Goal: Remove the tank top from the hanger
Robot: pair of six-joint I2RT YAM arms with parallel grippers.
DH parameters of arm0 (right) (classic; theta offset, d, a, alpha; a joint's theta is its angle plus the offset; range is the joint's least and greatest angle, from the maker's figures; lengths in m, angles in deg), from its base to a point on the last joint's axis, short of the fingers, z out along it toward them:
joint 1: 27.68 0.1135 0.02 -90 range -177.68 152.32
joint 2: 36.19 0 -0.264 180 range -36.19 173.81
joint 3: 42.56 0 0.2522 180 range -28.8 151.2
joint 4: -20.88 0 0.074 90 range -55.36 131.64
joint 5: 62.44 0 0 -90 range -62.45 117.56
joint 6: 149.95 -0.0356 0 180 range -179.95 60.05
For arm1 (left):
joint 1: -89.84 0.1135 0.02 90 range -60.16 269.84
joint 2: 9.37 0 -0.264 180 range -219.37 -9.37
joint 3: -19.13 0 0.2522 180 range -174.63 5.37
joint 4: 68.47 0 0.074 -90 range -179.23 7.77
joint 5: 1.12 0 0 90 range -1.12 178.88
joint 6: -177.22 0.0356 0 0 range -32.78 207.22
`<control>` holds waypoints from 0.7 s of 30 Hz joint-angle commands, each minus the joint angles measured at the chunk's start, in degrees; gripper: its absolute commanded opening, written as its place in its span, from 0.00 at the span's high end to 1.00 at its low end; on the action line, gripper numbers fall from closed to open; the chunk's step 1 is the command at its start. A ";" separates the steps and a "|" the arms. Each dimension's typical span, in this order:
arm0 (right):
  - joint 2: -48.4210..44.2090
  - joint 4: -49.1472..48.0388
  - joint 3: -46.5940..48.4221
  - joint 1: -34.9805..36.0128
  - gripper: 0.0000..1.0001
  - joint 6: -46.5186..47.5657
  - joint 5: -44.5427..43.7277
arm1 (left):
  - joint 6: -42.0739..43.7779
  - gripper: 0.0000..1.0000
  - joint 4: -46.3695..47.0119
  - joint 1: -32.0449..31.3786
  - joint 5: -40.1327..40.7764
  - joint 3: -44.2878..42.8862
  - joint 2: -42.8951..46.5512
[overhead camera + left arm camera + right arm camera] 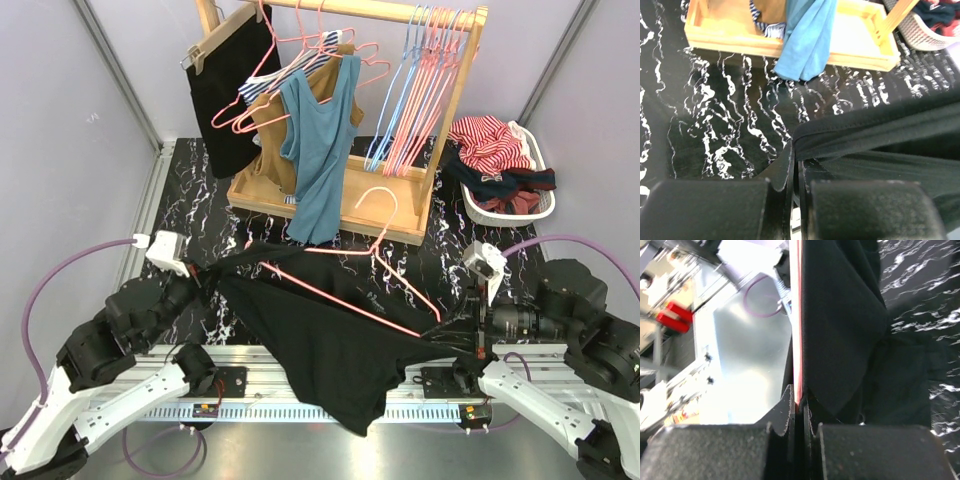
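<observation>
A black tank top is stretched between my two grippers above the table's near edge, its lower part hanging over the rail. A pink hanger lies across it, its hook pointing towards the rack. My left gripper is shut on the top's left strap; in the left wrist view the fingers pinch the black hem. My right gripper is shut on the hanger's right end, where the pink wire runs between the jaws beside black cloth.
A wooden clothes rack stands behind, with a blue tank top, a black garment and several spare hangers. A white basket of clothes sits at the back right. A metal rail runs along the near edge.
</observation>
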 commanded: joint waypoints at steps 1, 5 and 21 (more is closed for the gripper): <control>1.93 5.27 2.06 0.37 1.00 2.45 9.17 | 0.83 1.00 -0.63 0.55 5.92 -4.27 0.58; 2.56 7.14 0.39 0.37 1.00 2.01 8.04 | 1.18 1.00 0.86 0.55 5.22 -5.68 0.75; 0.98 6.52 2.49 1.07 1.00 4.03 18.94 | 2.49 0.98 3.24 0.55 -0.47 -5.15 -5.74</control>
